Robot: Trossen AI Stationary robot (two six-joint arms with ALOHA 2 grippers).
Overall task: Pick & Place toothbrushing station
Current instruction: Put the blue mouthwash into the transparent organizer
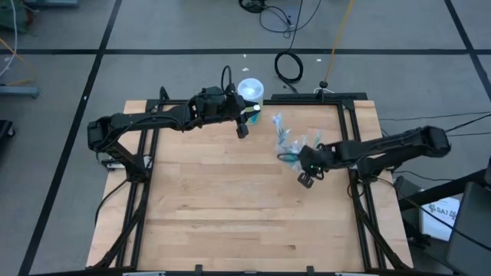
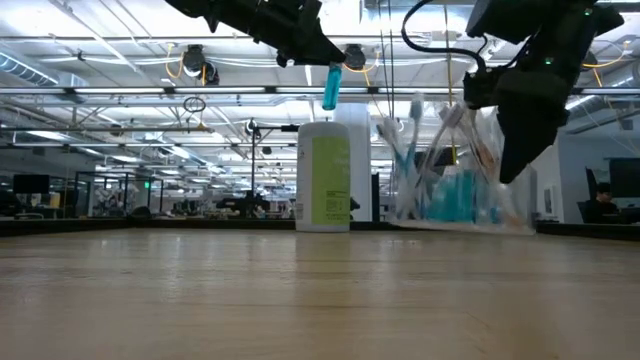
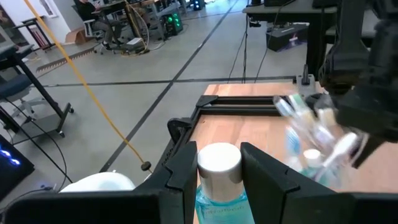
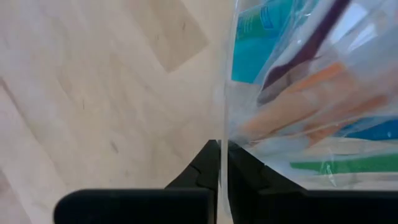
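left hand (image 3: 217, 180) gripping teal tube (image 3: 219, 186), right hand (image 4: 222, 163) pinching clear bag edge, brushes inside

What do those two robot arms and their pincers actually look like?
Both arms, left and right, are slim, jointed and matte black, with black cables looping along them. The left gripper and right gripper each have two flat, angular black fingers, with no markings visible.
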